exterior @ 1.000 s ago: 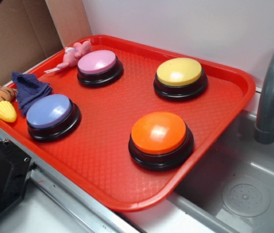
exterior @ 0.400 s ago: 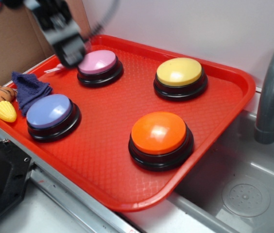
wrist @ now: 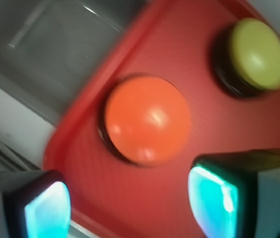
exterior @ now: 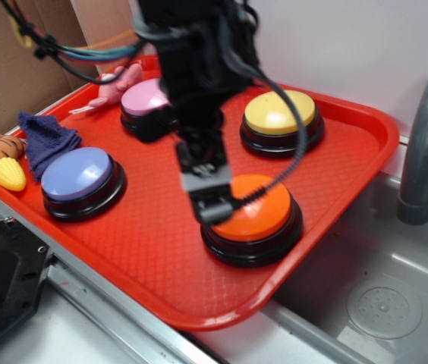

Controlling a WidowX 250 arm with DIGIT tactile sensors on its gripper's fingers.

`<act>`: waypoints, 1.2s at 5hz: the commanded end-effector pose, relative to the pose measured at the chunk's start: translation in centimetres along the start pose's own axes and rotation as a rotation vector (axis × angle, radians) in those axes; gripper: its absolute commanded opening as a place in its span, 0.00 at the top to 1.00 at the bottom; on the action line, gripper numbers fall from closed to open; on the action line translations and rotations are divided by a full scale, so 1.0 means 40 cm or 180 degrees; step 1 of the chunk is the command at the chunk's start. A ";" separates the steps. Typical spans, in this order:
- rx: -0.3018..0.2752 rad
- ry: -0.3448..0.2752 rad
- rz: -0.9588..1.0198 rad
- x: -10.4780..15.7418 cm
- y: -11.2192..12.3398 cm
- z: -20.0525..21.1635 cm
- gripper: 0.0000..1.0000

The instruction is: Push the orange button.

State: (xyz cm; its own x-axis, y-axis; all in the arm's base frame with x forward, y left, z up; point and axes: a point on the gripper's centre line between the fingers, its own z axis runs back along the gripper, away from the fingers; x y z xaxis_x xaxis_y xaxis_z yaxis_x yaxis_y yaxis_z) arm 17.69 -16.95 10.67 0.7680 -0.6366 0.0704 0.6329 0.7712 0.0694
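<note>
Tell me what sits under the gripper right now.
The orange button on the red tray lies below the gripper; its left edge is covered in the exterior view. There is no contact yet.

Tool swept from tray's back-left corner to orange button, hovering at its left edge.

Bright even light; motion blur throughout wrist view.

My black claw hangs over a glossy orange dome button on its black base, on a diamond-textured red plastic tray.
</note>
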 end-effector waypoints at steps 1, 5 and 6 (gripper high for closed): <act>-0.0010 -0.0182 0.0282 -0.016 0.053 -0.010 0.00; -0.0127 0.0344 0.0337 0.008 0.058 -0.126 0.00; -0.0207 0.0203 0.0285 0.011 0.061 -0.131 0.00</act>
State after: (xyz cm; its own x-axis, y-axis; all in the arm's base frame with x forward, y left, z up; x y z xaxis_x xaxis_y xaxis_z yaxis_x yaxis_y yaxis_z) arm 20.43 -14.94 4.96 0.8235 -0.5661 -0.0368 0.5665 0.8241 0.0024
